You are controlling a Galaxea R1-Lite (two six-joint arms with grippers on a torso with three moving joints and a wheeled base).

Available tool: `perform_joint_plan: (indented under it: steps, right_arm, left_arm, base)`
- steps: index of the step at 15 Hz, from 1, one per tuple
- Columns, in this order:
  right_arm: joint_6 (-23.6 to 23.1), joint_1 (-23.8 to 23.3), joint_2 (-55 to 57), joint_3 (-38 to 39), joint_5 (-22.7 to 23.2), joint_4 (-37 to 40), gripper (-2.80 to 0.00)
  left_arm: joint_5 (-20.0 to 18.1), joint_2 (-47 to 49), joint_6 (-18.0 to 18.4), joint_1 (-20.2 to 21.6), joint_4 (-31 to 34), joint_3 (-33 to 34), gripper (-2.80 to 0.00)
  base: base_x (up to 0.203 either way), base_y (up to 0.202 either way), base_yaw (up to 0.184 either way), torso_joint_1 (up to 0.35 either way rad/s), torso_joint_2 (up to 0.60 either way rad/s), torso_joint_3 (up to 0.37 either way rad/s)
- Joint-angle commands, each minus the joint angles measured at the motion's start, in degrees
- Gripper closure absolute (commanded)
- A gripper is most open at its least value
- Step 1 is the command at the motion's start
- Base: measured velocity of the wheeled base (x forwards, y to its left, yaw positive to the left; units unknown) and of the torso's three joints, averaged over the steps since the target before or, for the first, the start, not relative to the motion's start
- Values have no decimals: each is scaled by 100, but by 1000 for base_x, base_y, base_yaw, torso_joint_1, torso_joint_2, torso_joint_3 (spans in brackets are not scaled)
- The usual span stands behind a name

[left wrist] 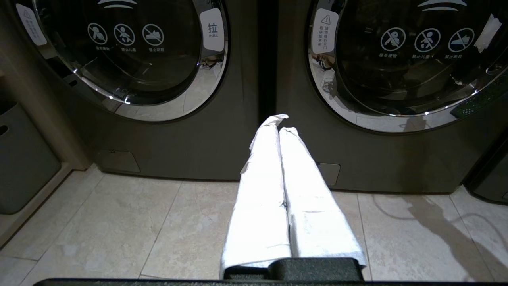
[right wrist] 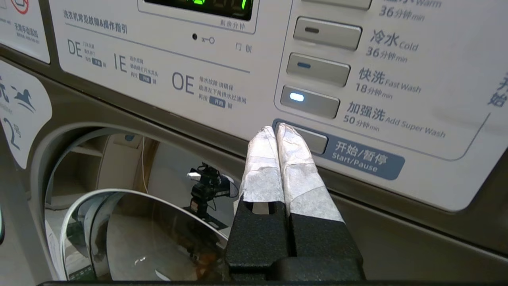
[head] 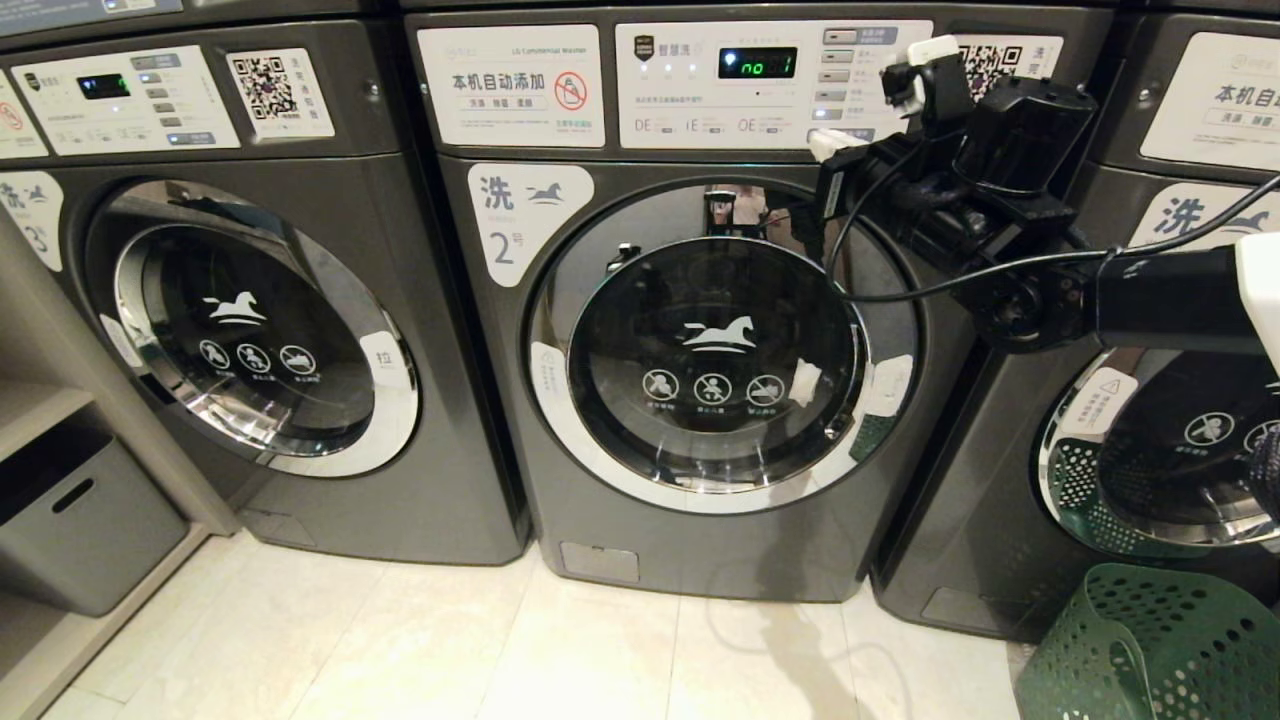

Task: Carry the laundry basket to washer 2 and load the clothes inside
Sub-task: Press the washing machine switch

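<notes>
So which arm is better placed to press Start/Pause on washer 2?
The right. The right gripper, shut, has its tips at the Start/Pause button on washer 2. The left gripper, also shut, is high above the floor, pointing between two machines.

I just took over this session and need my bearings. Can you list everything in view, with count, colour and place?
washer 2: one, dark grey, centre, door shut, green display lit.
Neighbouring washers: two, dark grey; washer 3 on the left, another on the right, doors shut.
laundry basket: one, dark green, on the floor at lower right; contents not visible.
Grey bin: one, in the shelf at far left.
Floor: pale tiles.
right hand: white-wrapped fingers shut, tips at washer 2's Start/Pause button.
left hand: white-wrapped, shut, high above the floor, pointing between washers 3 and 2.
</notes>
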Motion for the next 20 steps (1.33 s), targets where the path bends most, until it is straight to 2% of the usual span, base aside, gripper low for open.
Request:
perform_joint_plan:
  steps: [1, 4, 20]
  right_arm:
    - [-4, 0, 101, -189, -2, -11, 0]
    - [-9, 0, 160, -426, -3, 30, 0]
    - [-29, -70, 392, -516, -107, 85, 0]
  left_arm:
    - [10, 4, -40, 1, -7, 229, 0]
    - [27, 1, -65, 1, 0, 229, 0]
    - [36, 4, -65, 1, 0, 229, 0]
  base:
    - [0, 0, 0, 0, 0, 0]
    - [0, 0, 0, 0, 0, 0]
    - [0, 0, 0, 0, 0, 0]
